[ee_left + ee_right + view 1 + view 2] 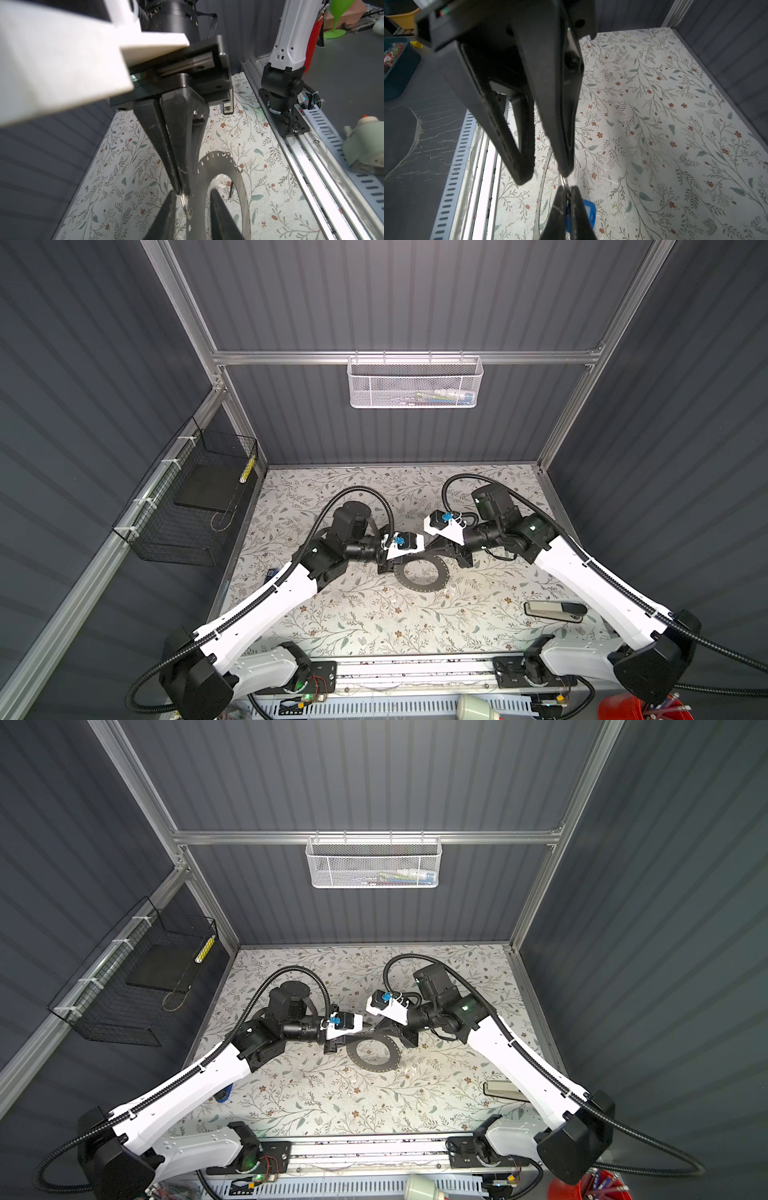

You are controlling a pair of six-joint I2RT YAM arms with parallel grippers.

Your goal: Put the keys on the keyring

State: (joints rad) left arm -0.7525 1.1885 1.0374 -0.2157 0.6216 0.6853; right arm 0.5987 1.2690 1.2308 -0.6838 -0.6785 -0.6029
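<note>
The keyring (441, 577) is a flat grey holed band high over the flowered table, shown in both top views (394, 1053). My left gripper (193, 192) is open, its fingers astride the keyring's band (243, 191) with small gaps. Tip to tip with it, my right gripper (568, 190) is shut on the small wire loop (186, 204) of the blue-tagged key. The blue tag (589, 209) hangs behind the right fingers. That loop lies against the band beside a hole. The grippers meet at mid-table (409, 561) (424, 551). The key's blade is hidden.
A stapler (555, 610) lies at the front right of the table. A blue block (272, 572) sits at the left edge by my left arm. A black wire basket (187, 506) hangs on the left wall, a white mesh basket (415, 383) on the back wall.
</note>
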